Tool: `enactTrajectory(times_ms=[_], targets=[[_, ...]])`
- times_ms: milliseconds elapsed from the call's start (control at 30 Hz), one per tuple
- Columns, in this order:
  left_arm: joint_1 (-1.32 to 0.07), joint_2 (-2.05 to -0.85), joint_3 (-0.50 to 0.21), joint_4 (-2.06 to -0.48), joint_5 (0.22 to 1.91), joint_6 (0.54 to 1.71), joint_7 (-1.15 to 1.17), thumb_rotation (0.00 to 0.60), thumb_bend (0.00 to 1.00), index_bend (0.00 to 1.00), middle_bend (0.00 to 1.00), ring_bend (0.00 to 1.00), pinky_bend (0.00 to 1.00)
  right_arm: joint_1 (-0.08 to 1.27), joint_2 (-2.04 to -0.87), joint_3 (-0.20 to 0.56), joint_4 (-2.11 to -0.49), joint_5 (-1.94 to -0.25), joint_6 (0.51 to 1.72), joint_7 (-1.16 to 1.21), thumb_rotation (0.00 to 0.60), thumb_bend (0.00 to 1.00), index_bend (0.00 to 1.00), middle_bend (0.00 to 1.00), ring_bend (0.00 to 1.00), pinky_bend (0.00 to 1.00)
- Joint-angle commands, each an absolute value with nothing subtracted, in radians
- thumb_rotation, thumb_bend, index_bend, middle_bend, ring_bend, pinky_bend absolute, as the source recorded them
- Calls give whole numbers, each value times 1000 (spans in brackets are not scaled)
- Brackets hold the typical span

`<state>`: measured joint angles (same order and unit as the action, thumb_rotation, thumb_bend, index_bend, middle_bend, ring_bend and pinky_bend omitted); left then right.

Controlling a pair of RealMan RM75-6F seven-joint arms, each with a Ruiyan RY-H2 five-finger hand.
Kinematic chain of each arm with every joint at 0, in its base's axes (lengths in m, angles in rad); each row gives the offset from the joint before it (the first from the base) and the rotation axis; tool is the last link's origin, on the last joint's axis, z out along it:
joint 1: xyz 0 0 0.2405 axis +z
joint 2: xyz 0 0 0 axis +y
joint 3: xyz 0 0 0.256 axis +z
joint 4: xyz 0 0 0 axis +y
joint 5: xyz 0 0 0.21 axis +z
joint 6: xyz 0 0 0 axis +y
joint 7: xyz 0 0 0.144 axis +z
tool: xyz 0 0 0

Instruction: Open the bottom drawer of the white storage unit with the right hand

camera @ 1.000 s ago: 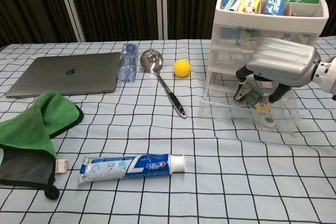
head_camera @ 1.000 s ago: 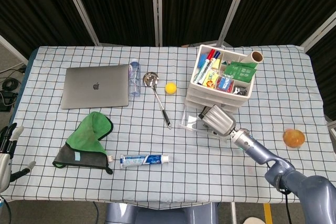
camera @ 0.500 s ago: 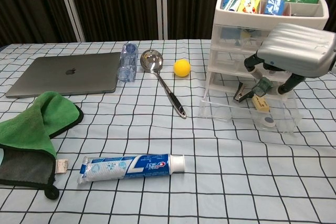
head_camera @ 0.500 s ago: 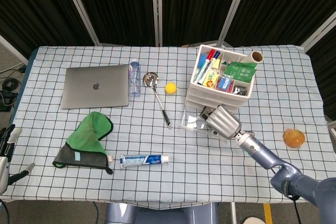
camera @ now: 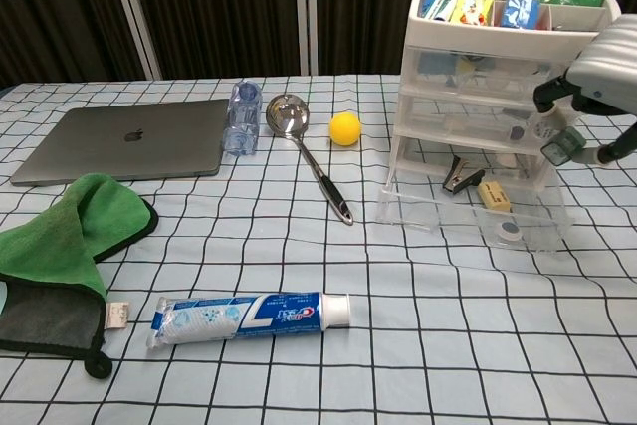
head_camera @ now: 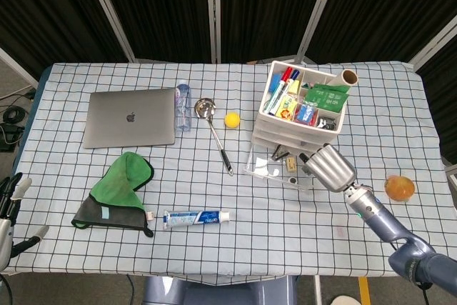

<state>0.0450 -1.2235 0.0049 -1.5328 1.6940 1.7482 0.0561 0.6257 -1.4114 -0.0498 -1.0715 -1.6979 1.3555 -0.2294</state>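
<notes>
The white storage unit [head_camera: 261, 126] [camera: 468, 42] stands at the right of the table, its top tray full of pens and packets. Its clear bottom drawer [head_camera: 265, 169] [camera: 438, 214] is pulled out toward me, with a black clip [camera: 460, 174], a yellow block and a small round item inside. My right hand [head_camera: 330, 168] [camera: 597, 72] hovers at the drawer's right front corner, lifted off it, pointing roughly level and holding a small green block. Low at the table's left edge, my left hand [head_camera: 10, 208] has its fingers spread and holds nothing.
A laptop [head_camera: 131, 117], a water bottle [head_camera: 183, 105], a ladle [head_camera: 214, 133] and a yellow ball [head_camera: 231, 120] lie left of the unit. A green cloth [head_camera: 121, 187] and a toothpaste tube [head_camera: 196, 216] are near the front edge. An orange fruit [head_camera: 399, 188] sits at far right.
My right hand has lifted a small green block out of the drawer and moved right and up, away from it. The drawer stays pulled out. The left hand has barely shifted.
</notes>
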Motion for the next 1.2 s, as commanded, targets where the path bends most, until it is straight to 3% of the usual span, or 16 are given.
enactTrajectory(times_ms=[33,433,833,1067,1200], targets=[[47,-1225,8,-1536,1701,1751,63,600,0,0,0,0,0,600,-1401,-54,-1045,-1687,1369,-206,600,159,673,1000,1000,900],[54,-1228,11,-1541,1723,1767,85,600,0,0,0,0,0,498,-1419,-73,-873,-1642,1371,-62,600,158,668,1000,1000,898],[55,-1229,16,-1545,1733,1763,83,600,0,0,0,0,0,408,-1507,-89,-669,-1579,1260,98,600,152,645,1000,1000,892],[56,-1229,19,-1548,1741,1764,91,600,0,0,0,0,0,379,-1533,-66,-620,-1538,1209,91,600,123,435,1000,1000,862],[58,-1228,17,-1548,1739,1766,86,600,0,0,0,0,0,366,-1531,-38,-637,-1508,1210,58,600,119,372,987,971,806]])
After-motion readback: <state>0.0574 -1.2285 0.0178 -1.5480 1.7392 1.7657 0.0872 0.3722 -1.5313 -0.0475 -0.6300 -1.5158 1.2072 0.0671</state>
